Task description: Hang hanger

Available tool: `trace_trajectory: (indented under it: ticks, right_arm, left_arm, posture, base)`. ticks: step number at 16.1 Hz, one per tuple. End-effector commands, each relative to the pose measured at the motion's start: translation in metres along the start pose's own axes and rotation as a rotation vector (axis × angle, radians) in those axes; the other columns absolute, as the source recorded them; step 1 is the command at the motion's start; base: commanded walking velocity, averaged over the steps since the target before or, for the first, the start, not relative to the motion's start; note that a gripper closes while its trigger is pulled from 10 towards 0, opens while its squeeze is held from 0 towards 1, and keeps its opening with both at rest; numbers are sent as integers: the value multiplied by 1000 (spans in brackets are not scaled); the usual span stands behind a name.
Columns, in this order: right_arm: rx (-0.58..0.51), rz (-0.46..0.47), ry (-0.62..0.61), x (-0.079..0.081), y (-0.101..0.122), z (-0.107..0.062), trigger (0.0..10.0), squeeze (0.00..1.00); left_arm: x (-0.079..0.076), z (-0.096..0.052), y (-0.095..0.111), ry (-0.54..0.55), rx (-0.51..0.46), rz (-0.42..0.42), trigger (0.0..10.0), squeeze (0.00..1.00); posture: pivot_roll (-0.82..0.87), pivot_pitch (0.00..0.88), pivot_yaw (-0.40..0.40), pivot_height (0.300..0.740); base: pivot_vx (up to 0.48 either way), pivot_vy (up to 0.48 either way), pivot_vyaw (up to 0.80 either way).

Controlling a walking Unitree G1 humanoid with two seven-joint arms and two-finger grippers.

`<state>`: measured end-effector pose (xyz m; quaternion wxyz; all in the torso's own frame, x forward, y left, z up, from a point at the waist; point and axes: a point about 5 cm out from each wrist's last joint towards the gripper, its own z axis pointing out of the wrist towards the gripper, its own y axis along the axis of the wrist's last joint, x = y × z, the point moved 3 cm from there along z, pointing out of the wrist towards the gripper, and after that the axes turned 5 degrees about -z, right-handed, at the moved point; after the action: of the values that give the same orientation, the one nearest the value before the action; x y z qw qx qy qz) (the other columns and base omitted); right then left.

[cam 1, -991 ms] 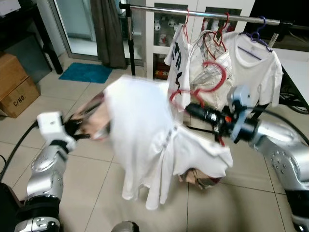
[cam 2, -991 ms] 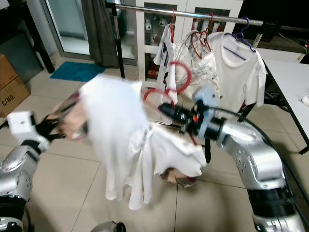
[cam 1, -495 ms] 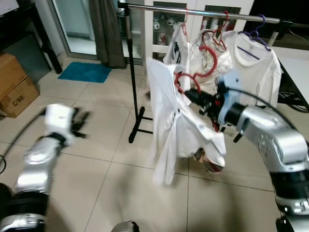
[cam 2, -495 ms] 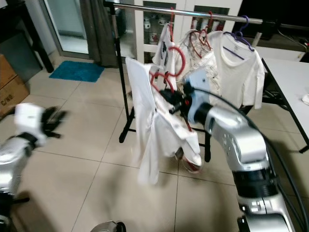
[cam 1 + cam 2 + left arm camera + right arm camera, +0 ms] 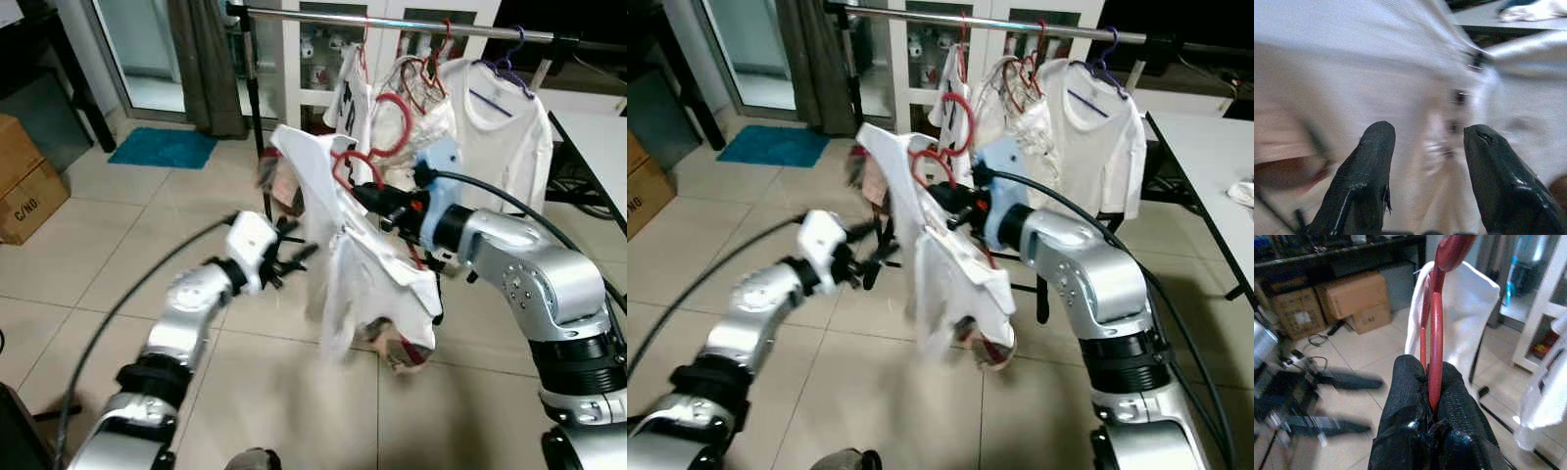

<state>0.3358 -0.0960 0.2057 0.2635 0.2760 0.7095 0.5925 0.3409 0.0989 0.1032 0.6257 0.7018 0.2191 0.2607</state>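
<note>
My right gripper [image 5: 1431, 404] is clamped on the red hanger [image 5: 1434, 328]; fingers pinch its neck, hook end sticking up past them. The hanger carries a white shirt [image 5: 358, 264] that droops down in front of the clothes rack [image 5: 392, 22]. It's held out below the rail, not on it yet. The rail already has other red hangers [image 5: 397, 98] with white garments and a white T-shirt [image 5: 500, 127] on a purple hanger.

My left gripper [image 5: 289, 259] is extended toward the shirt's edge, fingers [image 5: 1369, 176] spread wide with nothing between them; the wrist view shows blurry white cloth just ahead. I can't tell whether it touches.

Cardboard box [image 5: 24, 191] and a blue mat [image 5: 162, 147] sit off to my left on the tile floor [image 5: 245, 392].
</note>
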Motion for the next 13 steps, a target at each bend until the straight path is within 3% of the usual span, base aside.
trace_trajectory:
  ticks: [1, 2, 3, 4, 6, 7, 8, 9, 10, 13]
  right_arm:
    - [-47, -22, 19, 5, 17, 0, 10000, 0]
    - [-40, -33, 18, 6, 16, 0, 10000, 0]
    - [3, -125, -17, 2, 9, -1, 10000, 0]
    - [20, -157, -30, 0, 6, -1, 10000, 0]
    - [12, -124, -33, 0, 6, 0, 10000, 0]
    - [5, -115, -22, 2, 7, 1, 10000, 0]
    - [-4, -106, -6, 4, 8, 2, 10000, 0]
    - [-12, -99, -1, 5, 10, 4, 10000, 0]
    - [-26, -88, -2, 5, 13, 6, 10000, 0]
    - [-61, -44, 19, 9, 21, 5, 10000, 0]
  left_arm:
    - [-4, 5, 7, -49, -17, 28, 10000, 0]
    - [-7, 6, 15, -77, -50, 32, 10000, 0]
    - [-6, 3, 29, -91, -93, 40, 10000, 0]
    - [-6, 2, 34, -96, -107, 36, 10000, 0]
    - [21, -2, 45, 54, -81, 57, 10000, 0]
    - [28, -2, 50, 99, -105, 35, 10000, 0]
    - [27, -1, 51, 82, -106, 35, 10000, 0]
    - [19, 0, 44, 48, -70, 47, 10000, 1000]
    - [8, -1, 28, 20, 0, 70, 10000, 1000]
    - [8, -2, 4, 106, 71, 53, 10000, 1000]
  posture:
    - [-143, 0, 56, 740]
    - [-148, 0, 63, 740]
    - [-148, 0, 63, 740]
    - [-148, 0, 63, 740]
    - [-125, 0, 51, 740]
    - [-121, 0, 48, 740]
    - [-121, 0, 48, 740]
    - [-117, 0, 48, 740]
    - [-120, 0, 53, 740]
    - [-127, 0, 55, 740]
  base:
    - [0, 0, 0]
    - [0, 0, 0]
    - [0, 0, 0]
    - [0, 0, 0]
    - [0, 0, 0]
    - [0, 0, 0]
    - [0, 0, 0]
    - [0, 0, 0]
    - [0, 0, 0]
    - [0, 0, 0]
